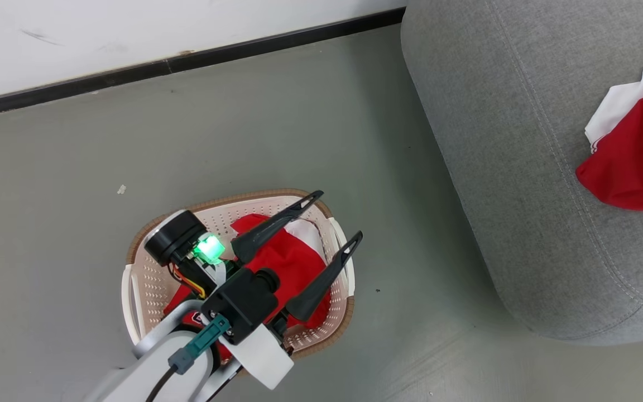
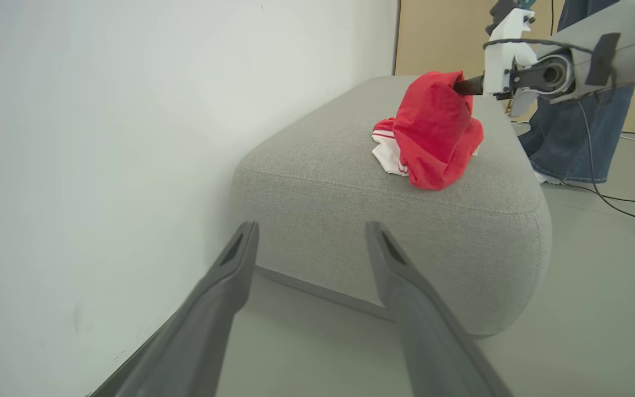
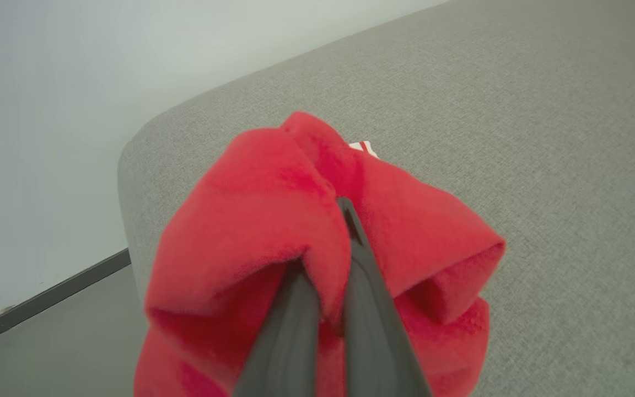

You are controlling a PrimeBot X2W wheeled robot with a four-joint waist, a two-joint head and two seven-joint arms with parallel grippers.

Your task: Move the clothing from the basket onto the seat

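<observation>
- Jaws of the left gripper (image 1: 339, 214) stand spread wide with nothing between them. In the head view they hang over the basket (image 1: 154, 279), which sits on the grey floor (image 1: 243, 111) well apart from the seat (image 1: 522, 167).
- Remaining clothing (image 1: 293, 259), red with a white patch, lies heaped inside the basket. The left arm's wrist and pale forearm cover the basket's near half.
- Near the seat's right edge in this view lies the held garment (image 1: 634, 162), red with a white striped panel. A white wall (image 1: 132, 33) with a black skirting runs behind.
- From the left wrist, the two open fingers frame the seat's flat side. On top, the right gripper (image 2: 463, 86) is sunk into the bunched garment, whose lower folds rest on the cushion.
- Behind the seat stands a person in blue jeans (image 2: 565, 143), with a dark cable (image 2: 615, 198) trailing across the floor.
- From the right wrist, the fingers are pressed together on a fold of red cloth, which hides one tip. Grey seat fabric lies beneath.
</observation>
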